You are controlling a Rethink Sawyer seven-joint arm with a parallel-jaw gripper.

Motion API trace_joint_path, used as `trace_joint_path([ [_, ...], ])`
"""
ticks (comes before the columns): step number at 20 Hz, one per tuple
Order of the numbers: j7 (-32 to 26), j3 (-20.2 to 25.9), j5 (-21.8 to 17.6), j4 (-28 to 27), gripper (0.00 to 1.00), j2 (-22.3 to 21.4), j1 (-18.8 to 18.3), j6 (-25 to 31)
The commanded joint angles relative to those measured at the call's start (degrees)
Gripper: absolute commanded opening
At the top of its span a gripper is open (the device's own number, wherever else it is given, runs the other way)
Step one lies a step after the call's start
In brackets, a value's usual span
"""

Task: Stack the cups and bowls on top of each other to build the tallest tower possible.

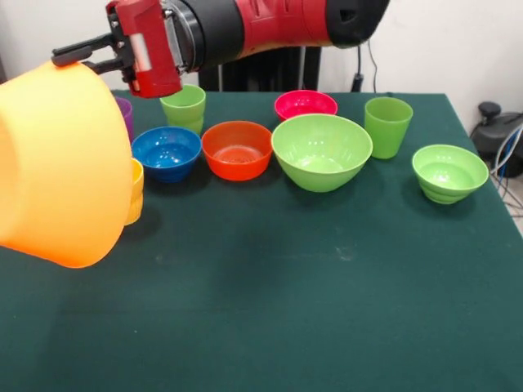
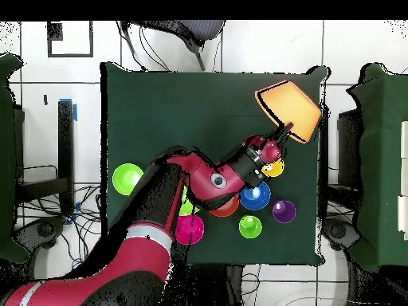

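My gripper [image 1: 78, 55] is shut on the rim of the huge orange bowl [image 1: 61, 163], which hangs tilted above the table's left side; from above, the orange bowl [image 2: 291, 107] is near the far right corner. Behind it, partly hidden, stand the purple cup [image 1: 125, 114] and the yellow cup [image 1: 135, 189]. A row runs rightward: blue bowl [image 1: 167, 151], red-orange bowl [image 1: 237, 149], large light green bowl [image 1: 321, 151], green cup [image 1: 387, 124], small green bowl [image 1: 449, 171]. Behind the row are another green cup [image 1: 185, 106] and the pink bowl [image 1: 306, 103]. Nothing stands on anything else.
The dark green table [image 1: 270, 310] has bare cloth in front of the row. My arm [image 2: 199, 179] crosses over the bowls in the overhead view and hides most of the large green one. Cables [image 1: 502, 143] lie off the table's right edge.
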Motion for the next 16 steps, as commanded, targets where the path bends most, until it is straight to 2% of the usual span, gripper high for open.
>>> trace_joint_path([
  [1, 17.44, 2.5, -1.47, -0.28, 0.0, 2.57, 3.41, 7.11],
  [8, 26.23, 0.75, -5.91, 3.12, 0.0, 6.61, 5.53, 10.89],
  [12, 29.26, 0.4, -7.62, 3.94, 0.0, 8.52, 6.41, 13.03],
  [16, 29.86, -0.19, -11.89, 4.35, 0.0, 10.5, 7.43, 12.85],
])
